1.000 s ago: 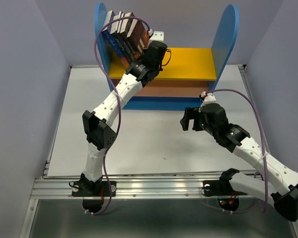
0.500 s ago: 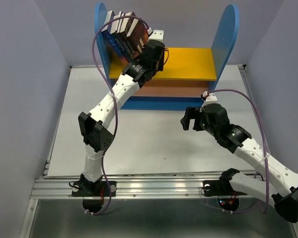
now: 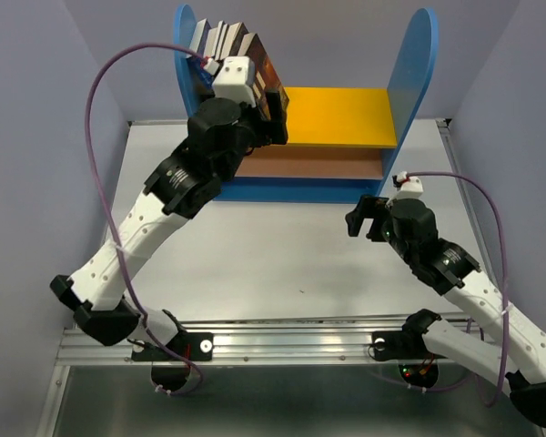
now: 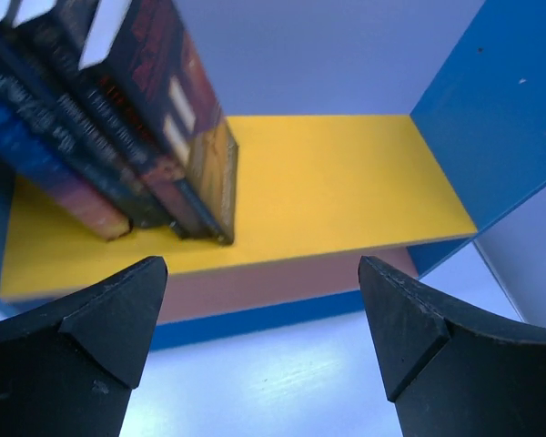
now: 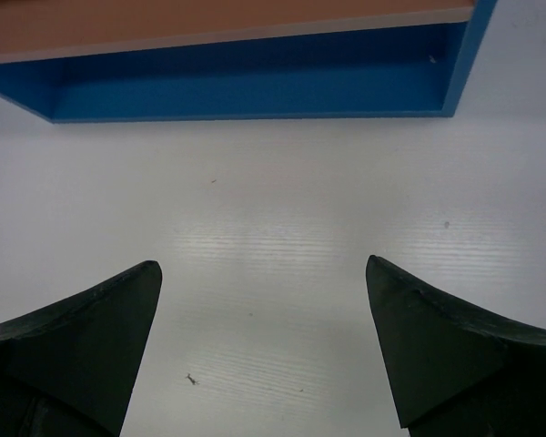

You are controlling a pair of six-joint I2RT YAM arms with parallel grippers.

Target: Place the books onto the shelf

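Several books (image 3: 226,43) stand leaning together at the left end of the yellow upper board (image 3: 341,116) of the shelf (image 3: 415,73), against its left blue panel. In the left wrist view the books (image 4: 132,137) show dark spines and covers, with the rest of the yellow board (image 4: 337,182) bare. My left gripper (image 3: 271,106) hovers just in front of the books, open and holding nothing (image 4: 262,271). My right gripper (image 3: 364,218) hangs open over the table in front of the shelf's right half, facing its blue base (image 5: 255,77); it holds nothing (image 5: 260,266).
The shelf stands at the far edge of the white table (image 3: 282,255), its brown lower board (image 3: 318,164) under the yellow one. Grey walls close in both sides. A metal rail (image 3: 291,341) runs along the near edge by the arm bases.
My left gripper has opened, let go of the rightmost book and drawn back from the shelf, its elbow swinging down to the left. The right arm has shifted slightly right.
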